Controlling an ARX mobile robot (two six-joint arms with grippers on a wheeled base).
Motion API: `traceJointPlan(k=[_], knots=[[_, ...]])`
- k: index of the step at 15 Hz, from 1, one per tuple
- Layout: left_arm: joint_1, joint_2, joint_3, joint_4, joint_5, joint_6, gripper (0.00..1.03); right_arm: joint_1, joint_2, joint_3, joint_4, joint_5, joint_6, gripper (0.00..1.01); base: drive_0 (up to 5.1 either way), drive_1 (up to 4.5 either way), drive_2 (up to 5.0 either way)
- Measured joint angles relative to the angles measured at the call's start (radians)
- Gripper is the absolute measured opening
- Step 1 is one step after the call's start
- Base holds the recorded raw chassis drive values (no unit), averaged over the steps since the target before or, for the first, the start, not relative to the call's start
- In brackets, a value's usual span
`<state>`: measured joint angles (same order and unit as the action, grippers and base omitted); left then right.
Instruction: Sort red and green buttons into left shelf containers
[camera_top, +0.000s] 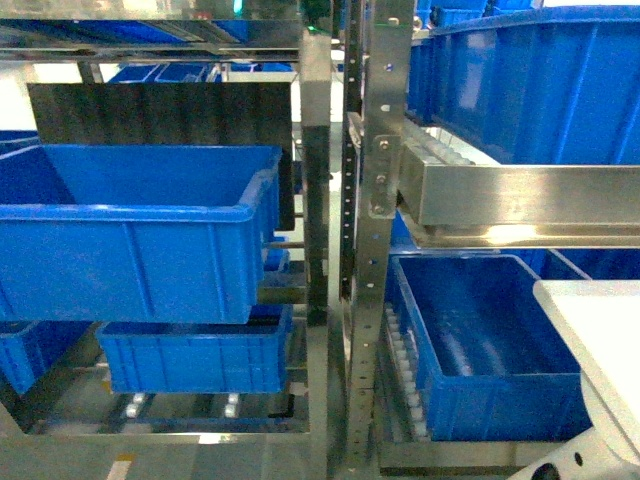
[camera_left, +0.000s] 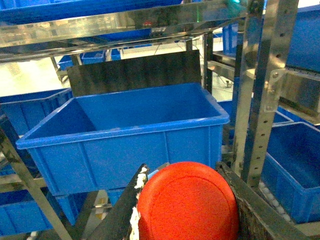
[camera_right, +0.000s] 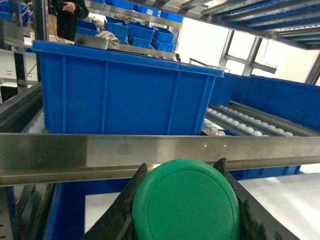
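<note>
In the left wrist view, the red button's (camera_left: 187, 202) round cap fills the gap between the dark fingers of my left gripper (camera_left: 182, 168), which is shut on it. It hangs in front of and below the rim of a big blue left shelf container (camera_left: 125, 131). My right gripper (camera_right: 181, 165) is shut on the green button (camera_right: 186, 200), just below a steel shelf rail (camera_right: 150, 150). The head view shows the left shelf's upper container (camera_top: 140, 235) and a lower one (camera_top: 195, 360), but neither gripper. Both button bodies are hidden.
A dark panel (camera_top: 160, 112) stands behind the upper left container. Steel uprights (camera_top: 365, 250) split the shelves. On the right are a low blue bin (camera_top: 480, 350) and a high one (camera_top: 530, 80). A white surface (camera_top: 600, 330) juts in at right.
</note>
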<state>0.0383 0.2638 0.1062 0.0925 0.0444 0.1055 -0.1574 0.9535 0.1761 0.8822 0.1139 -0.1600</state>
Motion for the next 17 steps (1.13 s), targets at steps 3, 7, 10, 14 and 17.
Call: traceJointPlan(k=[3,7,10,14,17], knots=[[0.000,0.000,0.000,0.000,0.000,0.000,0.32,0.000,-0.001,0.000,0.002,0.000,0.000,0.32,-5.1,2.36,2.4],[0.000,0.001,0.000,-0.002,0.000,0.000,0.32,0.000,-0.001,0.000,0.002,0.000,0.000,0.32,-5.1,2.33,2.3],[0.000,0.000,0.000,0.002,0.000,0.000,0.32,0.000,-0.001,0.000,0.004,0.000,0.000,0.32,-5.1,2.35,2.3],[0.000,0.001,0.000,0.001,0.000,0.000,0.32,0.000,0.000,0.000,-0.001,0.000,0.000,0.32,-3.8,1.79,1.8],[0.000,0.001,0.000,0.001,-0.003,0.000,0.32,0.000,0.000,0.000,-0.004,-0.003,0.000,0.32,0.0,0.00,0.0]])
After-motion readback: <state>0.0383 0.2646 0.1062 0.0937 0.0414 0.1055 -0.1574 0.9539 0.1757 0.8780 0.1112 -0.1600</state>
